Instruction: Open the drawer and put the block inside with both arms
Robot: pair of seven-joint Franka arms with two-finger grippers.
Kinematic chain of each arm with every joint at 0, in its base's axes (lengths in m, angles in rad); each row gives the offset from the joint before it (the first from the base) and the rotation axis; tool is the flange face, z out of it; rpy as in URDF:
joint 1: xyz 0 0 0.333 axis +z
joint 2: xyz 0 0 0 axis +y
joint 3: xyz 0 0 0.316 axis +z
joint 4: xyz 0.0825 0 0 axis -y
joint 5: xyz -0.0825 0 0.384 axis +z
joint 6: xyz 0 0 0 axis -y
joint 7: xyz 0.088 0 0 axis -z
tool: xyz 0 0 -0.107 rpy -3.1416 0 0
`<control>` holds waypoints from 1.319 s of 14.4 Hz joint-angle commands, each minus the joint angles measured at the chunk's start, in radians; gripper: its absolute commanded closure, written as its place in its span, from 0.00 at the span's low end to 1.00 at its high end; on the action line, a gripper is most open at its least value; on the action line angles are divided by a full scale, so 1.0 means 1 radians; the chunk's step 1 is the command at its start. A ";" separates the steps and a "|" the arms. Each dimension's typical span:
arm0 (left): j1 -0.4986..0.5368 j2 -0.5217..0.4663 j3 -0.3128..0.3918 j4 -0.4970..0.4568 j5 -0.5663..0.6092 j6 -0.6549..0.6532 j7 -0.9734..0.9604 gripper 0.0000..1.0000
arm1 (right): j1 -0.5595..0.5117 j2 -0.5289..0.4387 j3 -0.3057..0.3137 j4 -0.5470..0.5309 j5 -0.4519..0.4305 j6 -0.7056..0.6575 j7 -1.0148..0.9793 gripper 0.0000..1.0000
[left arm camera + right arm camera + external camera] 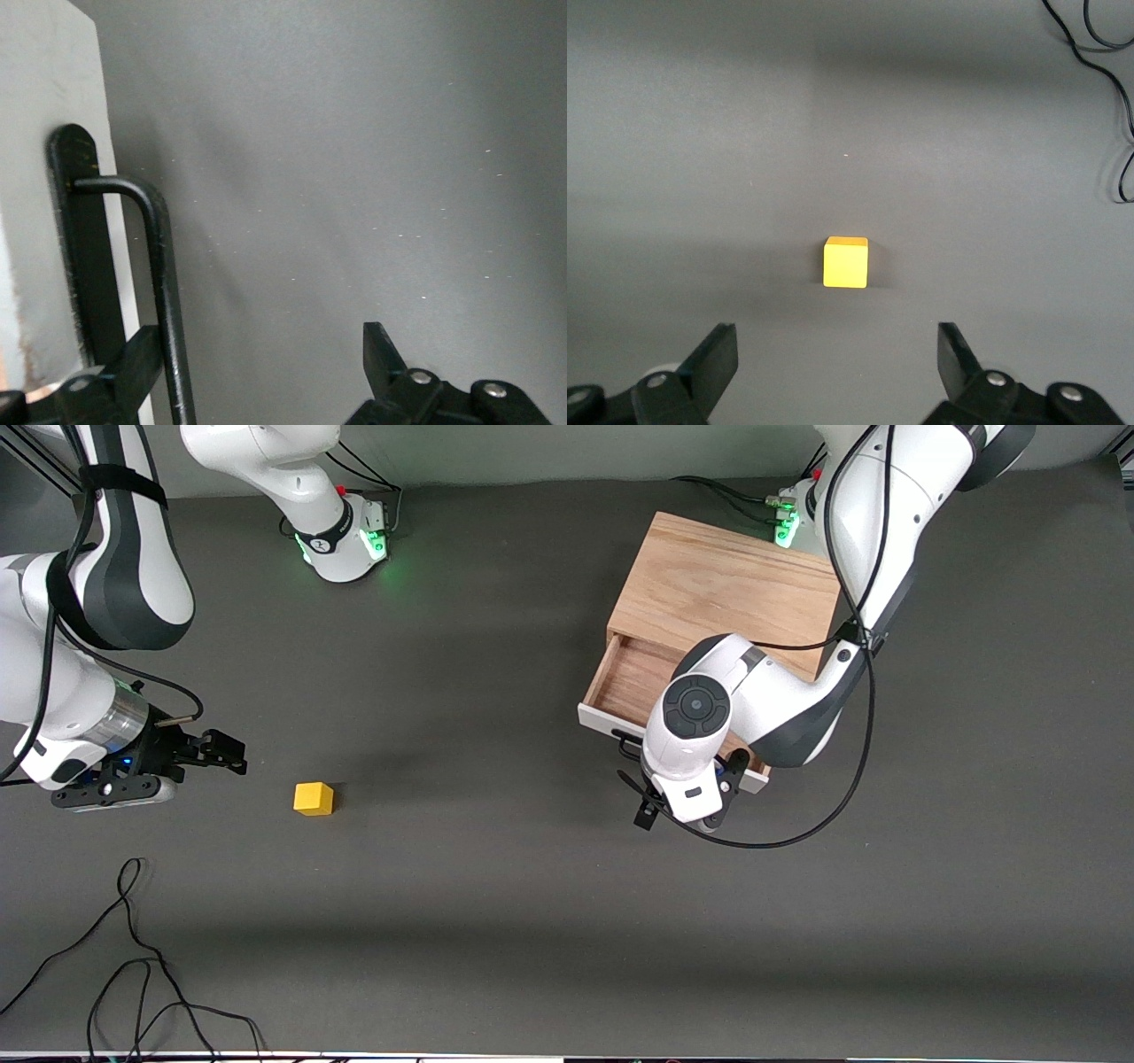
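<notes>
The light-wood box point(726, 593) stands toward the left arm's end of the table. Its drawer point(631, 680) is partly pulled out and shows its brown inside. My left gripper point(687, 793) is low in front of the drawer's white front panel point(44, 133). In the left wrist view this gripper point(257, 359) is open, with the black wire handle point(164, 292) inside the jaws next to one finger. The yellow block point(314, 798) lies on the table toward the right arm's end. My right gripper point(226, 751) is open high above the table. In the right wrist view the block point(845, 262) lies ahead of the open gripper point(837, 354), apart from it.
Loose black cables point(133, 974) lie on the grey table near the front camera at the right arm's end, and also show in the right wrist view point(1107, 53). The left arm's wrist hangs over the open drawer.
</notes>
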 commanded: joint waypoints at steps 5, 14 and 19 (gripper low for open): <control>0.032 -0.114 -0.002 0.156 0.015 -0.215 0.093 0.00 | 0.005 -0.012 -0.004 0.006 -0.012 -0.014 0.005 0.00; 0.308 -0.436 0.003 0.078 -0.212 -0.621 0.832 0.00 | 0.005 -0.016 -0.004 0.013 -0.012 -0.015 0.014 0.00; 0.457 -0.600 0.008 -0.078 -0.280 -0.620 1.208 0.00 | 0.045 -0.010 0.011 0.100 -0.003 -0.106 0.050 0.00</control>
